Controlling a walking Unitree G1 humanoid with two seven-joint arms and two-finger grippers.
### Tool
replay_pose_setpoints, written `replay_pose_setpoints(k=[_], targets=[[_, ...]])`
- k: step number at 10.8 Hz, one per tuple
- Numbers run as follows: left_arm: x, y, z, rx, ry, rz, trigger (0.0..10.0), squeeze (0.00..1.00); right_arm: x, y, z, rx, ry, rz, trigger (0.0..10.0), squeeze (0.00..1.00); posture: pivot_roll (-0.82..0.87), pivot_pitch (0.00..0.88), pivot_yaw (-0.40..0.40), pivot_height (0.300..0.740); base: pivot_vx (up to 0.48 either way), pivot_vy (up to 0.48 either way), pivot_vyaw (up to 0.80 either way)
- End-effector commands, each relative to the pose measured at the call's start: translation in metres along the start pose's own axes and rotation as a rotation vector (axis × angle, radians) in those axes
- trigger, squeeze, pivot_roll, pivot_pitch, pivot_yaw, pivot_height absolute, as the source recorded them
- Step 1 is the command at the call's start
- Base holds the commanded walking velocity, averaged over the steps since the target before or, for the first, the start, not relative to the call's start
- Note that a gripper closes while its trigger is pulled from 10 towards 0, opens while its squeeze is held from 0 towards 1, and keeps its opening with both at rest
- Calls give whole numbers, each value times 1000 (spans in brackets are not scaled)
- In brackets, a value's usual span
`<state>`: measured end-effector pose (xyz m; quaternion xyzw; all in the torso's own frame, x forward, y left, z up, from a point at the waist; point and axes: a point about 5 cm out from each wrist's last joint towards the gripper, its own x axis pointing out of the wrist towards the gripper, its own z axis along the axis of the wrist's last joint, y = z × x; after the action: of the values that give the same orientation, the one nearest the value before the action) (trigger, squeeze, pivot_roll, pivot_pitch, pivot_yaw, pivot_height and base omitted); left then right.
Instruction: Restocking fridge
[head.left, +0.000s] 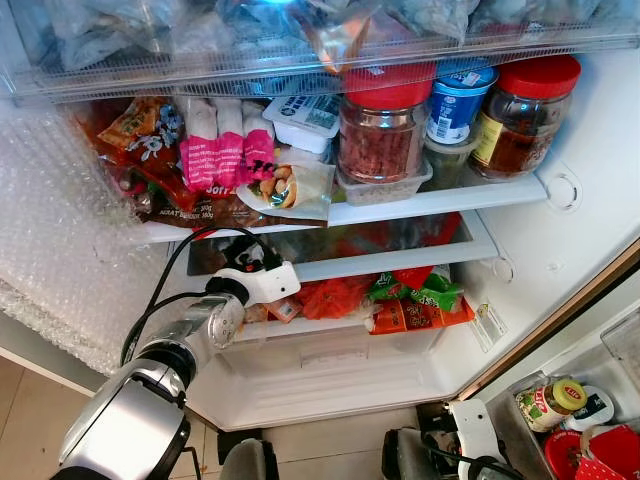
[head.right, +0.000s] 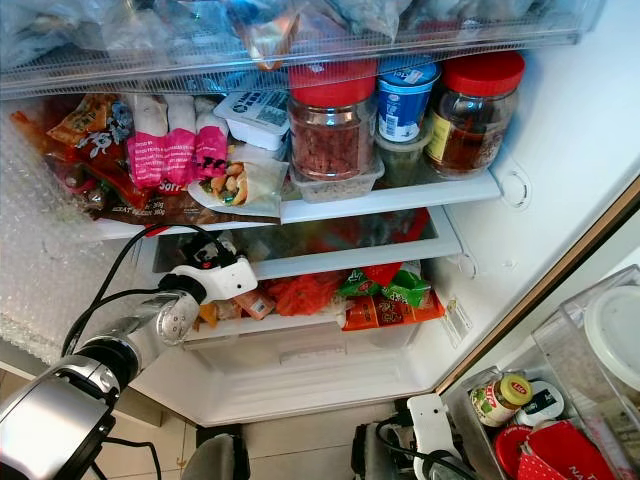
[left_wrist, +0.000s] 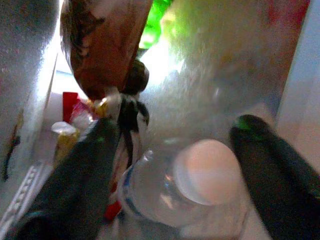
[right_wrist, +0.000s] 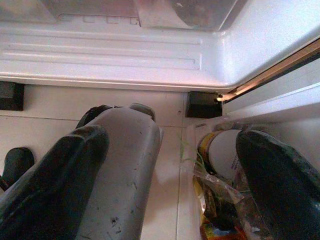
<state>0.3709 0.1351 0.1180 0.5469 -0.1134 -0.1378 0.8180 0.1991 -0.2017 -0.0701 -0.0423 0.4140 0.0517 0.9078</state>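
my left claw (left_wrist: 165, 150) is open around a clear bottle (left_wrist: 195, 185), on the middle glass shelf on the left. the shelf (head.left: 420, 203) above looks full already. my right claw (right_wrist: 170, 175) hangs open, empty, near jars in the door (head.right: 520, 400). more may be left.

Fridge (head.left: 560, 260) open, white interior, shelves crowded with jars and packets; clear plastic bottle (left_wrist: 190, 195) with pale cap lies between the left gripper's (left_wrist: 175, 165) spread fingers, on the glass shelf above red and green packets.
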Motion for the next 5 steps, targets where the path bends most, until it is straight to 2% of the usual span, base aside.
replay_pose_setpoints(k=[1, 5], targets=[[-2, -3, 2, -44, -18, -15, 10000, 1000, -12, 2, -48, 9, 194, 0, 10000, 0, -26, 168, 36, 621, 0, 0, 0], [-3, -8, 7, -92, -50, -40, 10000, 1000, -11, 3, -46, 8, 192, 2, 10000, 0, -24, 164, 37, 621, 0, 0, 0]])
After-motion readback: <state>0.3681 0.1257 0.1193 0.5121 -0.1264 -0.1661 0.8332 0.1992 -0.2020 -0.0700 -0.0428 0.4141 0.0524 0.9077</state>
